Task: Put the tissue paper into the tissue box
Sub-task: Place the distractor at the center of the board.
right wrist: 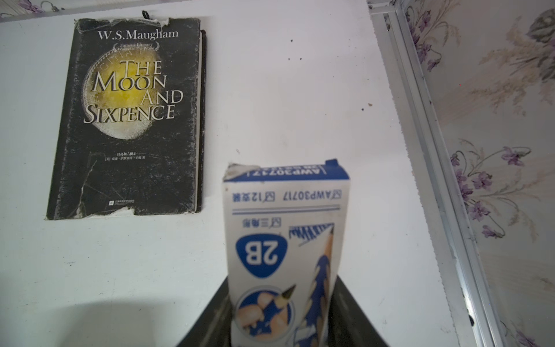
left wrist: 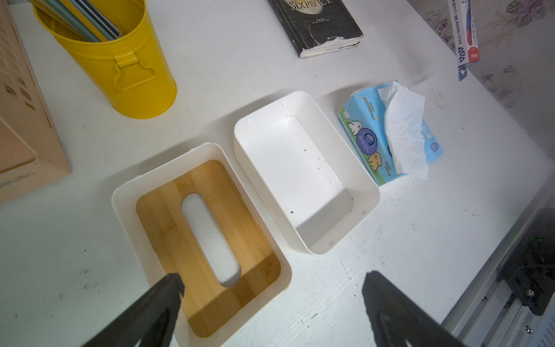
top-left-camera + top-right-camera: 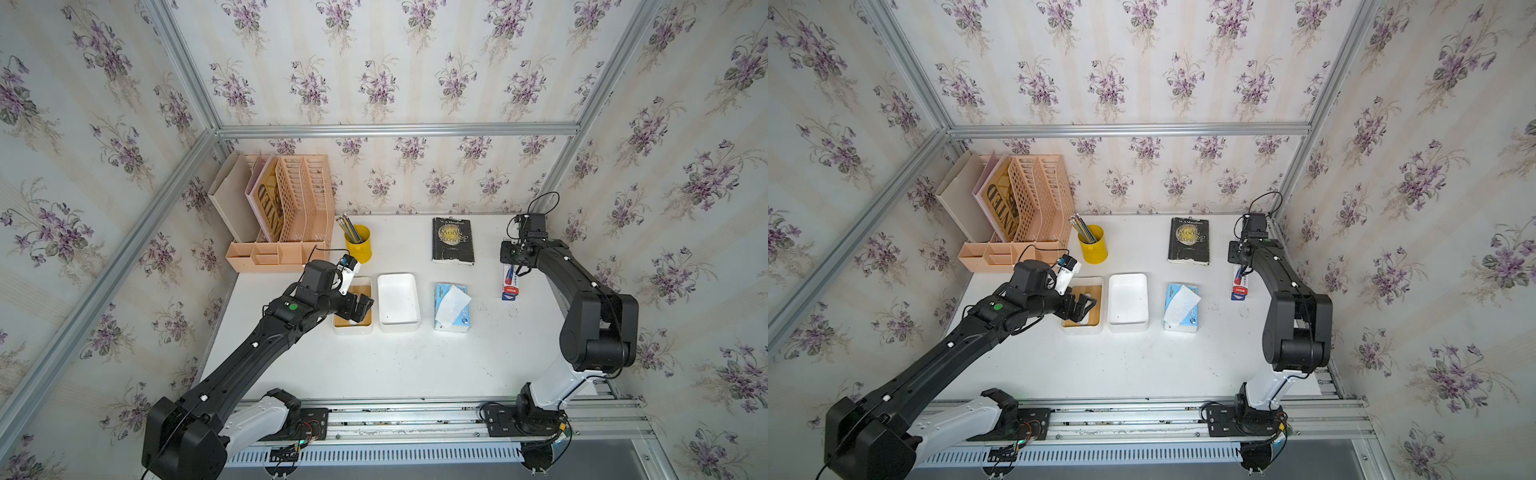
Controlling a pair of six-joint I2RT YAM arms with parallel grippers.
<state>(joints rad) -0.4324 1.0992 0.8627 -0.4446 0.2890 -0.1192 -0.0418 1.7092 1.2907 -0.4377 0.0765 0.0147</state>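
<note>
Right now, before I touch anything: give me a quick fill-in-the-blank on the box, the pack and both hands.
1. The tissue box stands ___ the lid and the tissue paper.
2. The box is open and ___ inside.
3. The left hand is above the lid with its jaws ___.
4. The right hand is shut on a pencil carton marked ___.
Missing words: between; empty; open; 2B.
</note>
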